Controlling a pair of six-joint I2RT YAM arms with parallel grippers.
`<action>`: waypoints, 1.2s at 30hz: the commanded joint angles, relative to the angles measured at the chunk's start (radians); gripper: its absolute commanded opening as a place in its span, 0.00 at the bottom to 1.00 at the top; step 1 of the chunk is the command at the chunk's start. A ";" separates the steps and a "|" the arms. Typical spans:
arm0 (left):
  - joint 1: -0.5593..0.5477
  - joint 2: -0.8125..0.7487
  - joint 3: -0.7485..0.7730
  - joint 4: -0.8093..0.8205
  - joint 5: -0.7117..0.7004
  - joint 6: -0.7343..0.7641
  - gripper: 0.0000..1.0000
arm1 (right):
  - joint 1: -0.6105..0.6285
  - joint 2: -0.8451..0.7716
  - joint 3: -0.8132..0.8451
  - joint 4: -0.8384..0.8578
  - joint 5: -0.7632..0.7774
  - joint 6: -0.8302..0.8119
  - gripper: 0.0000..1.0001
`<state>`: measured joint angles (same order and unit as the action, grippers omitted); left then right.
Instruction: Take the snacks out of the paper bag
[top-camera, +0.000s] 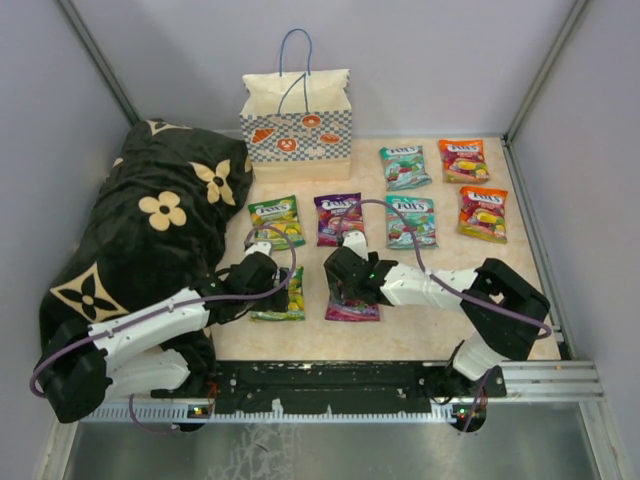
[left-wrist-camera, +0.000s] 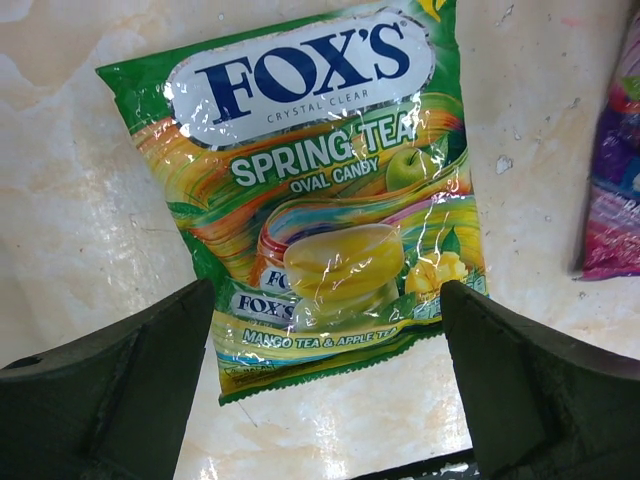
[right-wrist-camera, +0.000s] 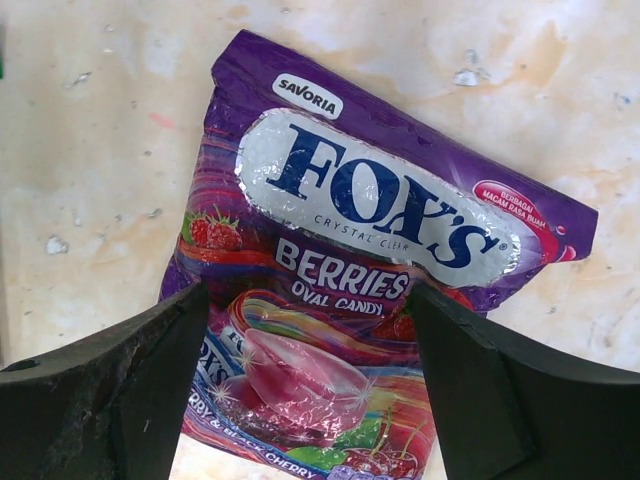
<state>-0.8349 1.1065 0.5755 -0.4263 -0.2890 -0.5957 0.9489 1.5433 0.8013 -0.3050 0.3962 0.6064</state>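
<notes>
The left arm (top-camera: 150, 325) and the right arm (top-camera: 430, 287) share one build: smooth white shells along the links, joined by chunky black joint housings with rounded corners. A thin purple cable (top-camera: 40, 365) runs along each arm, bowing loosely away from it in places. The left gripper (top-camera: 268, 283) and the right gripper (top-camera: 348, 285) are black with a white piece on top. Seen from the wrist cameras, the fingers (left-wrist-camera: 110, 400) are thick, matte black wedges with bevelled edges and a faintly grainy surface. Tiny lit dots show near both black bases.
</notes>
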 joint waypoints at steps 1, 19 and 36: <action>0.003 -0.012 0.042 0.004 -0.019 0.032 0.99 | 0.051 0.071 0.019 -0.002 -0.087 0.053 0.81; 0.013 0.104 0.354 0.308 0.183 0.333 0.99 | -0.481 -0.405 0.083 -0.094 -0.191 -0.048 0.95; 0.019 0.164 0.380 0.428 0.370 0.365 0.99 | -1.096 0.151 0.491 0.004 0.002 -0.154 0.39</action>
<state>-0.8265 1.3449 0.9962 -0.0456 0.0711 -0.2344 -0.1345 1.5768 1.2167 -0.3553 0.2924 0.5007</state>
